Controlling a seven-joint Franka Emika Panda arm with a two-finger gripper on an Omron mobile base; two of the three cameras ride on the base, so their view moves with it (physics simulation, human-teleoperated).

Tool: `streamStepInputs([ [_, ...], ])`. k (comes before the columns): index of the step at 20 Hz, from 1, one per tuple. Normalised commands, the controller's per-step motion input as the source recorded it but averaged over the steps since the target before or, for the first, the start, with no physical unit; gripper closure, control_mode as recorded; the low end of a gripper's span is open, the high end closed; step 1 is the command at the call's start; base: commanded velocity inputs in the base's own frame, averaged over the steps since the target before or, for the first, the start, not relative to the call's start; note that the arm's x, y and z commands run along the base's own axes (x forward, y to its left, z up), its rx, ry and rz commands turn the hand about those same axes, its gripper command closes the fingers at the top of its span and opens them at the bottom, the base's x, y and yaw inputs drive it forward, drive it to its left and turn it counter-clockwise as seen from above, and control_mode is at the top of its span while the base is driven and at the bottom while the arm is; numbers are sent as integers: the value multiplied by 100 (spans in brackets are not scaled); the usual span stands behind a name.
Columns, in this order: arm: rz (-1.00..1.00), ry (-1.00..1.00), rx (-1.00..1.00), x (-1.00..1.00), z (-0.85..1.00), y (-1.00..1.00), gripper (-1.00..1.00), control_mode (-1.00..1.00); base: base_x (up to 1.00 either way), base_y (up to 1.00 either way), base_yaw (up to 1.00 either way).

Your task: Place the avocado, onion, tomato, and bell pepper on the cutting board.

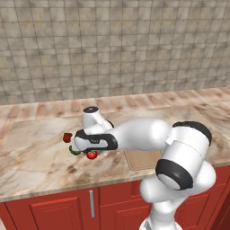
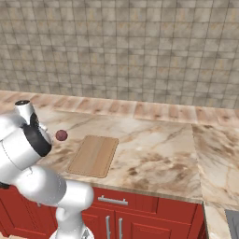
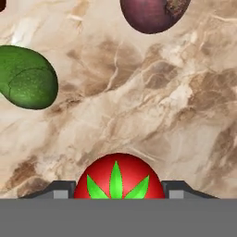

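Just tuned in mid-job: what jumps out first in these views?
The tomato sits between the gripper fingers at the bottom of the hand view, on the marble counter. The avocado lies beyond it to the left there, and the onion at the top. The cutting board lies bare near the counter's front edge.

The white arm reaches forward and left over the counter, elbow bent, wrist turned straight down. The gripper points at the surface, its two dark fingertips pressed against either side of the tomato between them
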Motion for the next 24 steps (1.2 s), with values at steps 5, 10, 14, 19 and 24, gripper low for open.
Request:
streamStepInputs([
  [5, -16, -1, -5, 0, 52, -56, 100, -100, 0, 0, 0],
  [10, -15, 0, -6, 5, 23, -79, 100, -100, 0, 0, 0],
  [14, -13, -2, -5, 9, 5, -89, 100, -100, 0, 0, 0],
  [19, -12, -5, 0, 8, 0, -100, 100, -100, 0, 0, 0],
  [24, -11, -7, 0, 16, -5, -100, 100, -100, 0, 0, 0],
])
